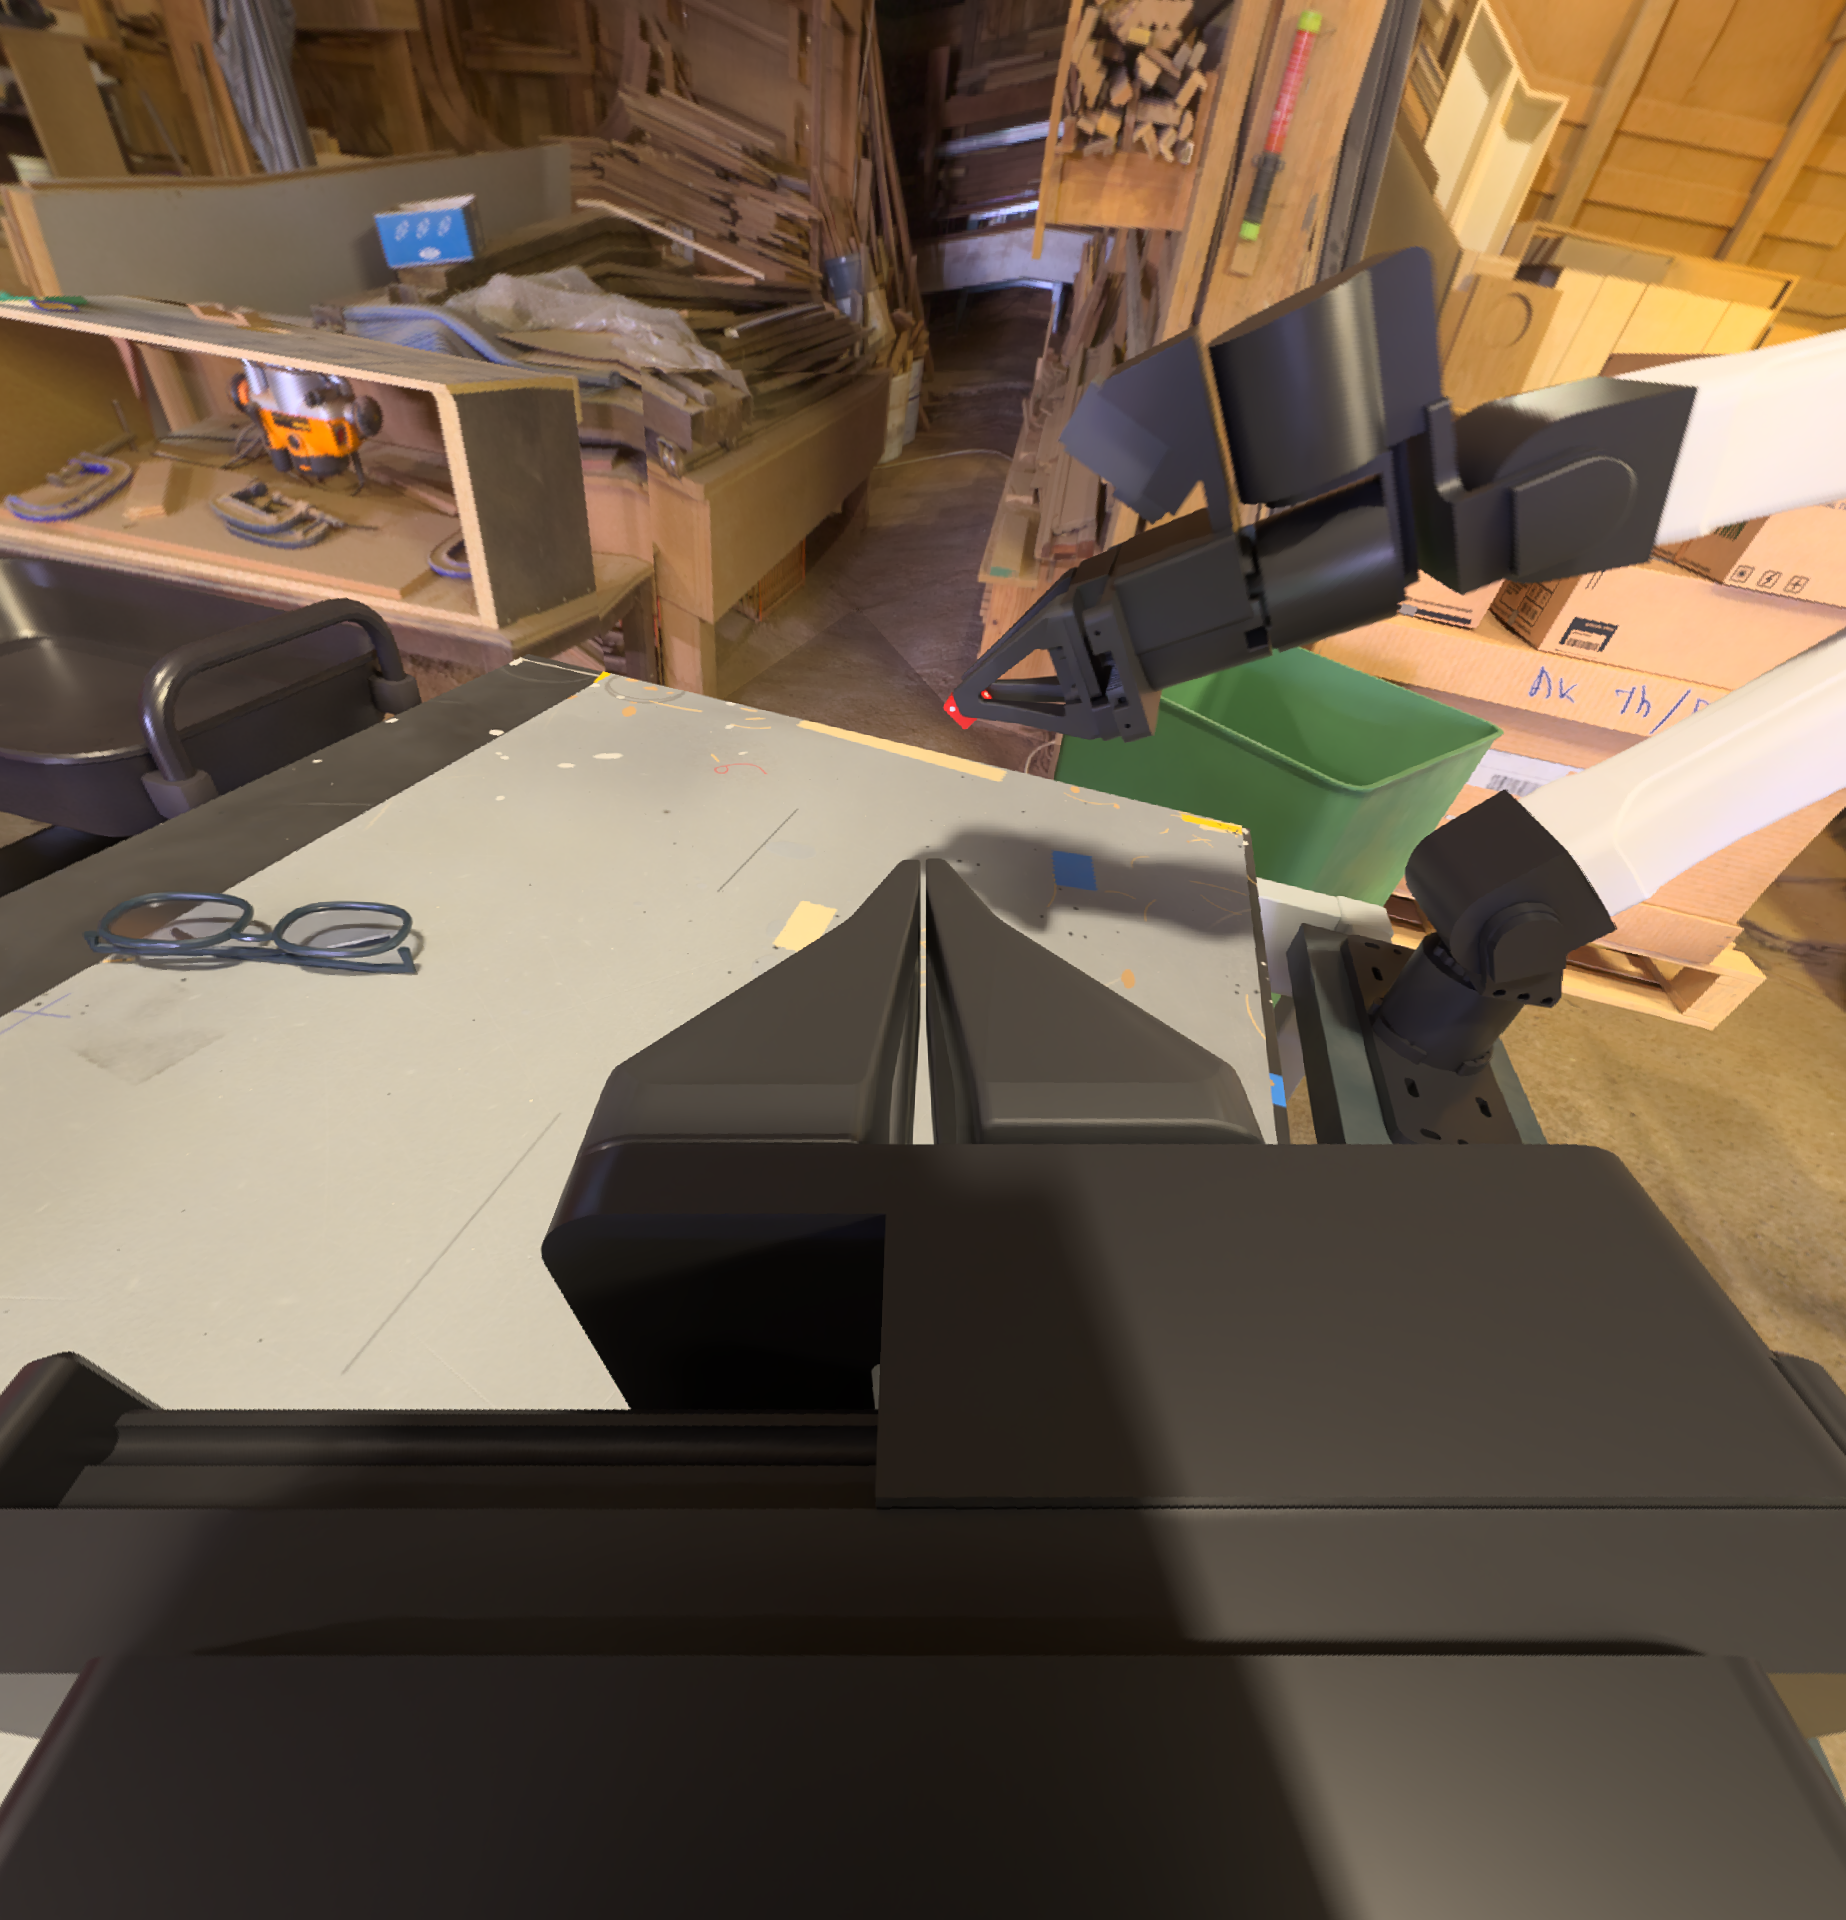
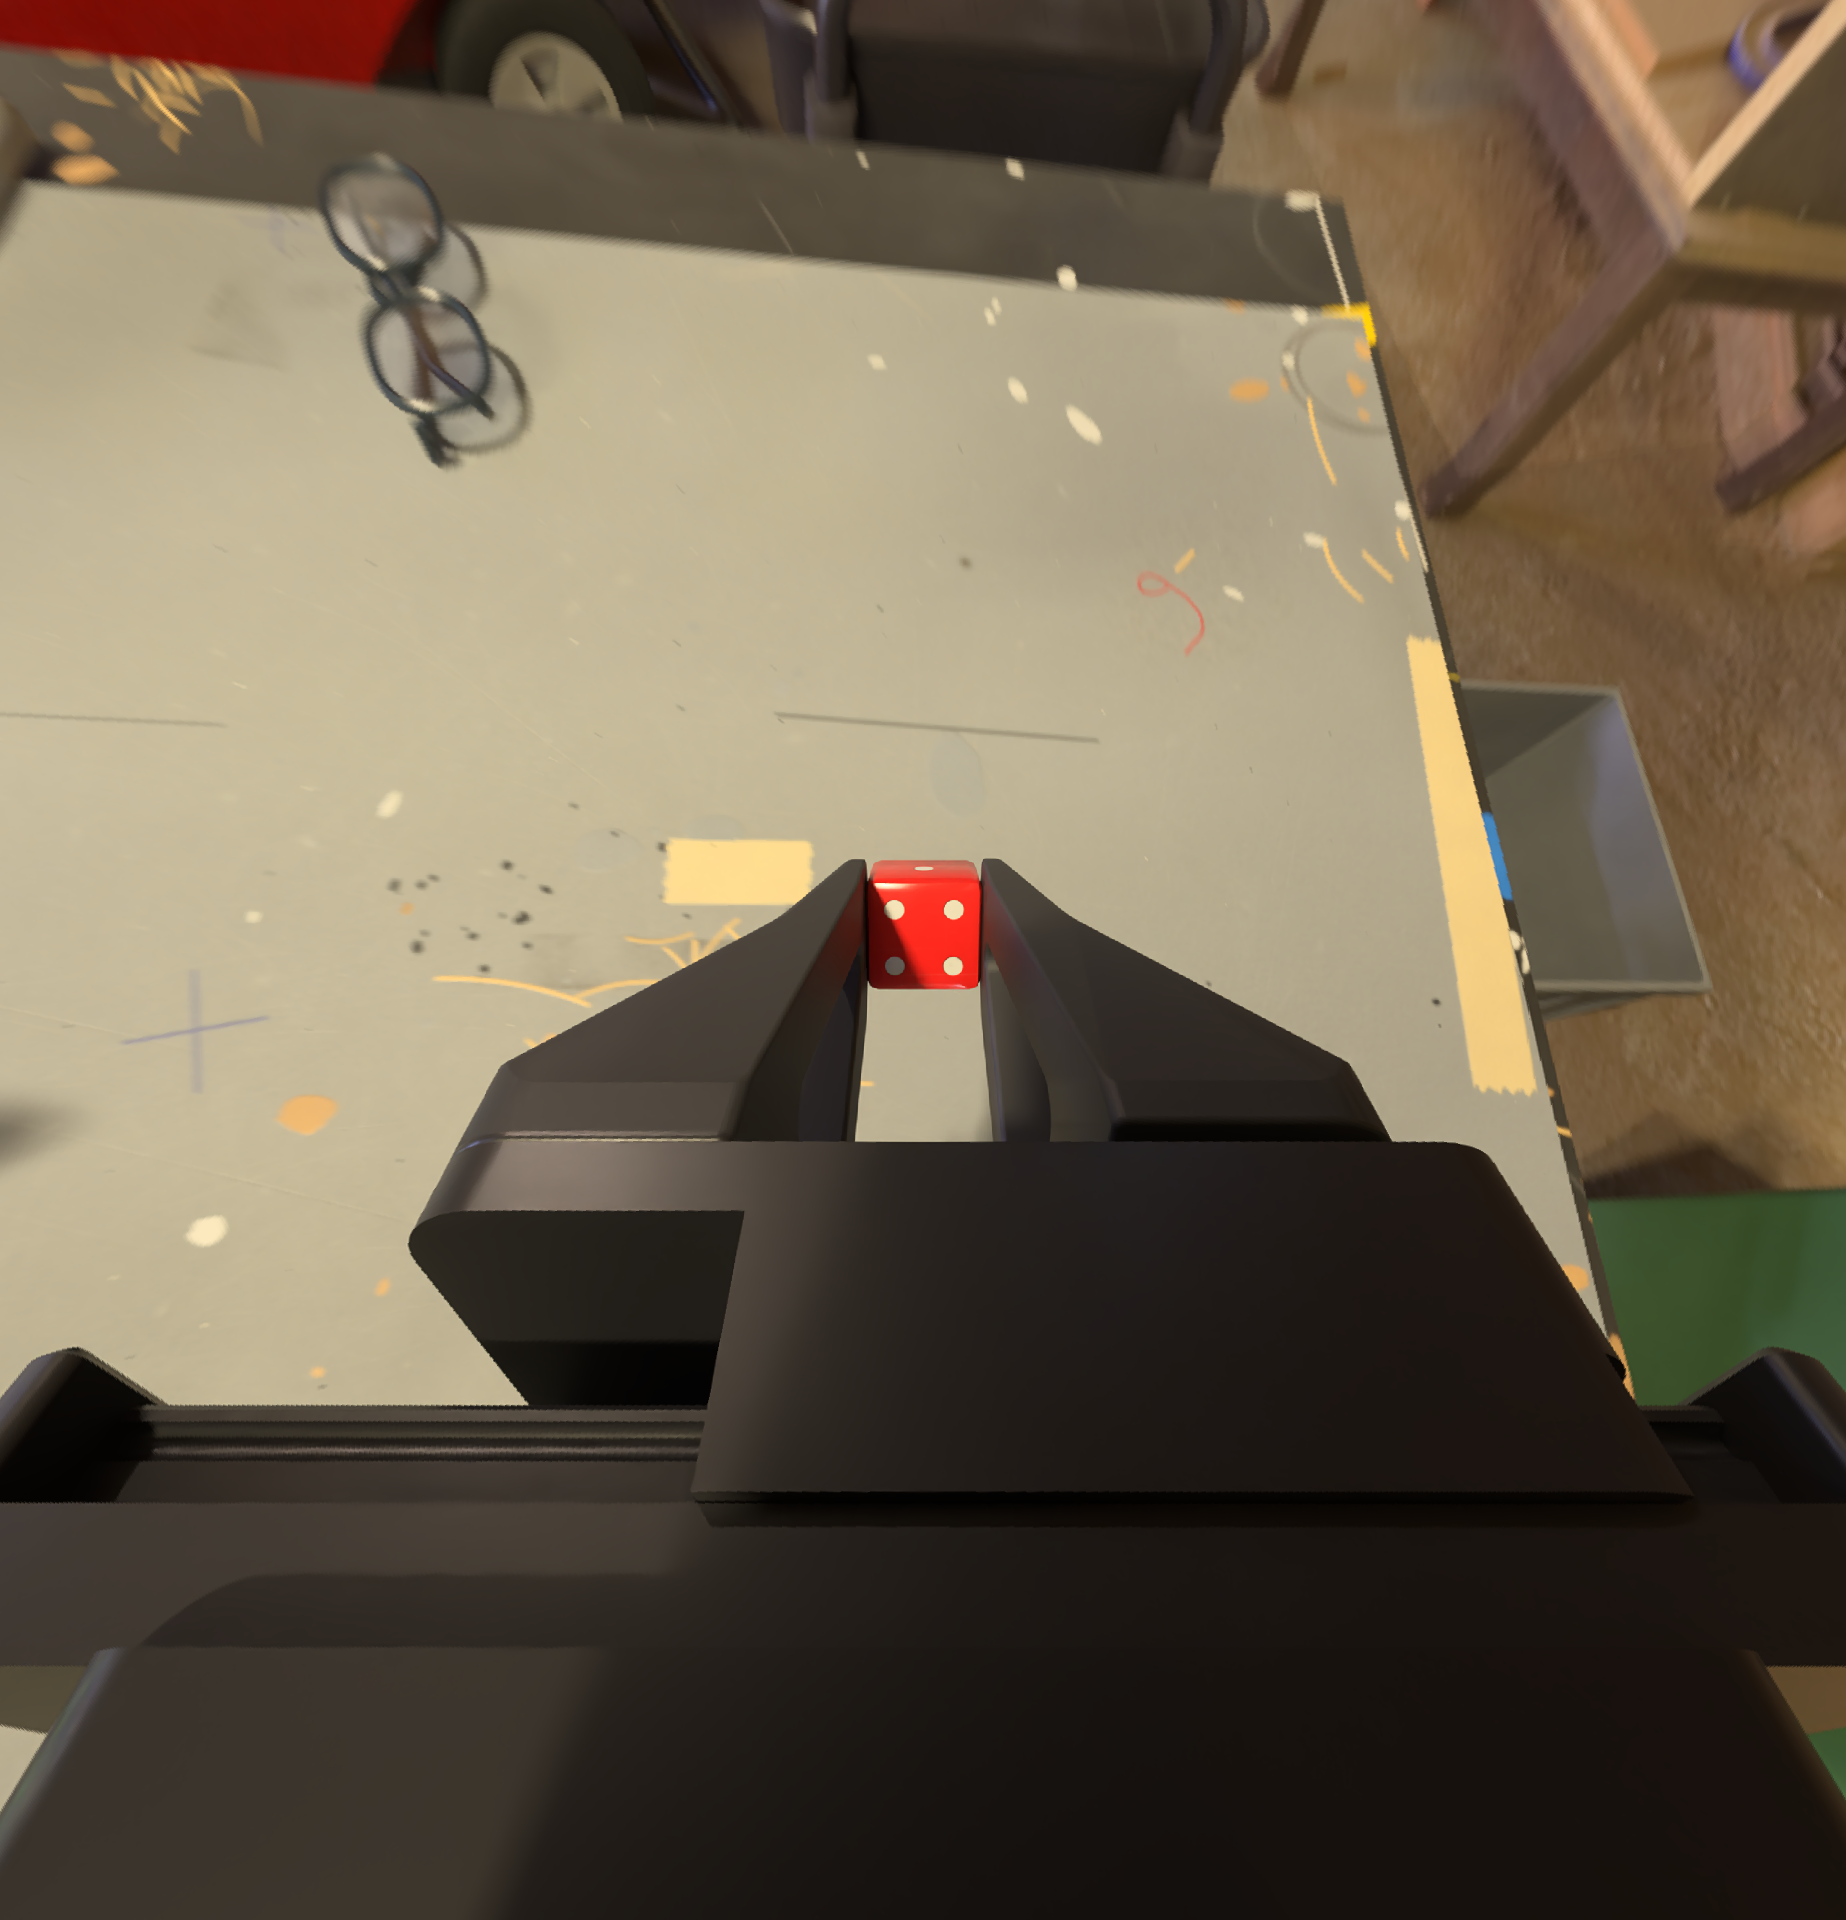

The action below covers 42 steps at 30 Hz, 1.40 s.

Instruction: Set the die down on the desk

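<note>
Here the right hand (image 2: 923, 883) is raised above the grey, paint-flecked worktop (image 2: 690, 582) and tilted down toward it, its two black fingers pinching a small red cube die with white pips (image 2: 922, 925) at their very tips. The die is off the surface; its four-pip face looks back at the wrist camera, and a single pip shows on the face above. In the left wrist view the same hand (image 1: 963, 712) hangs in the air past the worktop's far edge (image 1: 1002, 774), and only a red sliver of the die (image 1: 955, 711) peeks out at its tip.

The left hand (image 1: 922, 873) sits low over the worktop, fingers pressed almost together with just a thin slit between them, holding nothing.

A pair of dark, round-rimmed wire spectacles (image 1: 259, 932) lies folded on the worktop, well off to the left hand's left. A green plastic bin (image 1: 1314, 769) stands beyond the worktop, partly hidden behind the right hand. Cardboard boxes (image 1: 1584, 613) behind it carry printed labels and blue scrawl, cut off by the arm.
</note>
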{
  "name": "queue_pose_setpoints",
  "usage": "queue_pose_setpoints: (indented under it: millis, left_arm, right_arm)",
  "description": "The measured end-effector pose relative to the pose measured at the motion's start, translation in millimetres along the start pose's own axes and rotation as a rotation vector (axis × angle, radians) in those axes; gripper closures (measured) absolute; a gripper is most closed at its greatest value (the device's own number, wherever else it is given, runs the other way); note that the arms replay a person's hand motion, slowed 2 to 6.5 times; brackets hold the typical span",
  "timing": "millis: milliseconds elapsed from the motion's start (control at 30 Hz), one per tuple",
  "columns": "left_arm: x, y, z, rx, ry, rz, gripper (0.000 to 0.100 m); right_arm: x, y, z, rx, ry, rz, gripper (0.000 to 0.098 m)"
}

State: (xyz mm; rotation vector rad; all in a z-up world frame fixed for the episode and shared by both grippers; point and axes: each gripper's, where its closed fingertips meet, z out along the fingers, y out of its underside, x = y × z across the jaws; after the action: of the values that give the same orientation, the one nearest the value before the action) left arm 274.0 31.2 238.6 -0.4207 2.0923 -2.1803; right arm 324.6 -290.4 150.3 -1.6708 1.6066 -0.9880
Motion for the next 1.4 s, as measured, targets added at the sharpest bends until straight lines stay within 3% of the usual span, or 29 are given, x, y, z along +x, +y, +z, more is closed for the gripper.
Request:
queue_pose_setpoints:
  millis: [233,467,933,1400]
  left_arm:
    - [-2,0,-2,-0.014,-0.009,0.018,0.099]
    - [-5,-2,-5,-0.017,-0.026,0.042,0.099]
    - [-17,-7,-11,-0.010,-0.063,0.057,0.099]
    - [-27,-7,-14,-0.011,-0.088,0.059,0.099]
  right_arm:
    - [29,27,40,-0.190,0.023,0.023,0.0799]
    - [44,48,68,-0.324,0.013,0.048,0.0799]
    - [54,74,104,-0.479,-0.019,0.121,0.0799]
    - [54,92,116,-0.587,-0.010,0.127,0.0799]
